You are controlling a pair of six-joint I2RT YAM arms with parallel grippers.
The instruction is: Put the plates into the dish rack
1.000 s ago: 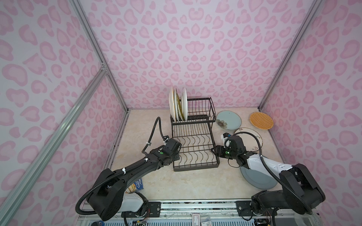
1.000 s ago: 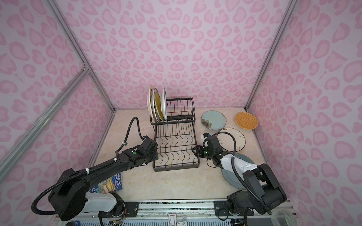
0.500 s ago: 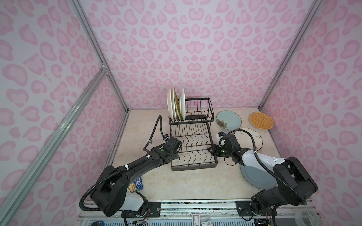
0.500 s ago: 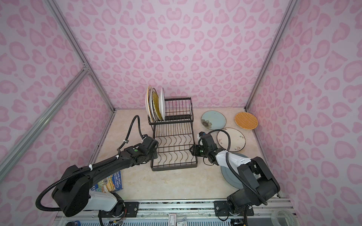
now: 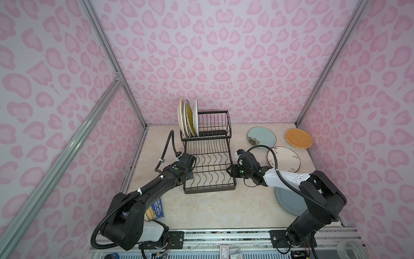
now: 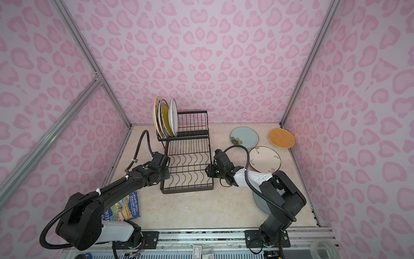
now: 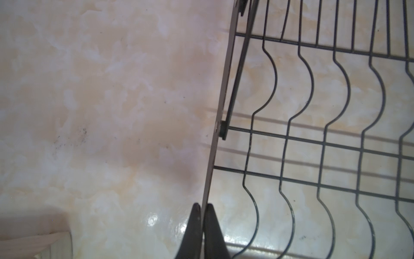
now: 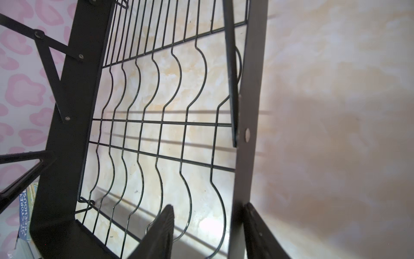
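— Table (image 5: 201, 208) first: what is sitting on it?

— The dish rack (image 5: 209, 191) is standing in the middle of the beige marbled top, its raised basket end pointing toward the back wall and its flat tray with wavy wires running toward the arms.

— And the plates?

— A big grey-blue plate (image 5: 287, 203) is lying flat on the right, partly under the right arm. In the raised basket four plates (image 5: 189, 117) are standing on edge, packed at its left side, one of the middle ones showing a yellowish face. Right of the rack three more are lying flat: a pale blue flowered plate (image 5: 261, 139), an orange woven plate (image 5: 298, 138) near the back right corner, and a white sprigged plate (image 5: 283, 159) just in front of those two.

— Anything else?

— A blue printed book (image 6: 125, 207) is lying near the left arm's base, partly under it.

— What are the grippers doing?

— The left gripper (image 7: 202, 208) is pinching the thin left side rail of the tray, fingers closed tight on it. The right gripper (image 8: 208, 207) is straddling the right side rail: the outer finger (image 8: 257, 231) is lying against the rail, the inner finger (image 8: 161, 233) is hanging over the wavy wires, clear of the rail, so the jaws are standing partly apart.
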